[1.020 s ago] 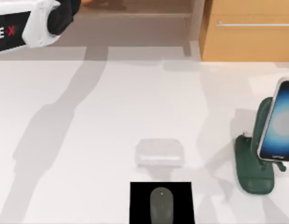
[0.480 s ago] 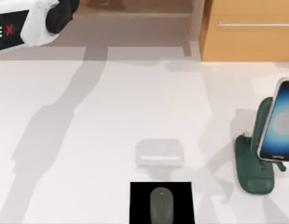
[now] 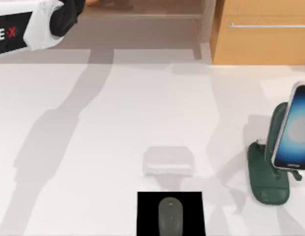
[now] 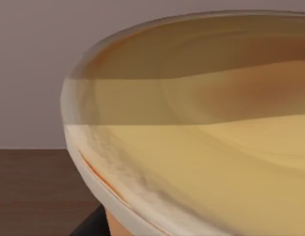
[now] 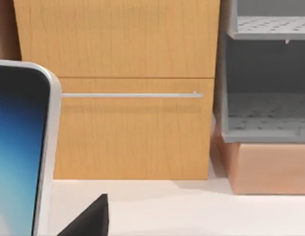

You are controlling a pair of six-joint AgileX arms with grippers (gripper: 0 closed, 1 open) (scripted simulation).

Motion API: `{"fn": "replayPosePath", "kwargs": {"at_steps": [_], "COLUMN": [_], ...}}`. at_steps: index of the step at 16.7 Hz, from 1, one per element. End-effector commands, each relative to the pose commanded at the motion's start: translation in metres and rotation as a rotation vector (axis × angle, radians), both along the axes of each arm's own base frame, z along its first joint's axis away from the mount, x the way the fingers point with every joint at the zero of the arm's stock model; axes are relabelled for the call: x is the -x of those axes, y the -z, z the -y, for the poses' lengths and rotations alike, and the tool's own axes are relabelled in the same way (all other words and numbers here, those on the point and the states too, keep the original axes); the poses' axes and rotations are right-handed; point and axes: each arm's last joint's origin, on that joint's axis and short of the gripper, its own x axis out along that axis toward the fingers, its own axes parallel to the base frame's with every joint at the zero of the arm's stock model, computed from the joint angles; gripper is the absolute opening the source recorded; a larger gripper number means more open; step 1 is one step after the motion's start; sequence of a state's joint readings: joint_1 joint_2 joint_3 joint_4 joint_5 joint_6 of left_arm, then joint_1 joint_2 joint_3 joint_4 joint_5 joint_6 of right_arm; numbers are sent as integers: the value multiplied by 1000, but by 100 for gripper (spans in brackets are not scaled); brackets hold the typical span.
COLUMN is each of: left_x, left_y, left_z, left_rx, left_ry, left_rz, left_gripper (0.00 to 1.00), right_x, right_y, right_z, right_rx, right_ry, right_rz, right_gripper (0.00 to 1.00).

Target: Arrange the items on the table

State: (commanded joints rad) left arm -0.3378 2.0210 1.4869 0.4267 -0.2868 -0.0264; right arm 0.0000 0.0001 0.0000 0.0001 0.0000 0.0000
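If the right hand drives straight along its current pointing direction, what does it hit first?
Probably the wooden cabinet, just below its metal handle. The smartphone is nearer but off to one side. Depth is unclear.

Grey mouse [image 3: 170,216] flat; phone [image 3: 294,129] upright; cup lid [image 4: 201,142] close.

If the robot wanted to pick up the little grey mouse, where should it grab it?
Probably from straight above, with the fingers closing across the narrow middle of the mouse. It lies flat on the black pad at the table's near edge, long way pointing front to back. Its two long sides are closest together and bare, so they likely give the surest hold.
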Motion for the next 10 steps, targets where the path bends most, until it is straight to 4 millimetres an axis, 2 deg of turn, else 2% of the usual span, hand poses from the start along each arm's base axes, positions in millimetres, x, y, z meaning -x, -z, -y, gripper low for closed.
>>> {"fn": "replayPosePath", "kwargs": {"at_steps": [10], "left_x": [0], "left_y": [0], "left_z": [0], "left_rx": [0], "left_ry": [0], "left_rz": [0], "left_gripper": [98], "right_x": [0], "right_y": [0], "right_z": [0], "right_rx": [0], "right_ry": [0], "right_rz": [0], "right_gripper": [100]}}
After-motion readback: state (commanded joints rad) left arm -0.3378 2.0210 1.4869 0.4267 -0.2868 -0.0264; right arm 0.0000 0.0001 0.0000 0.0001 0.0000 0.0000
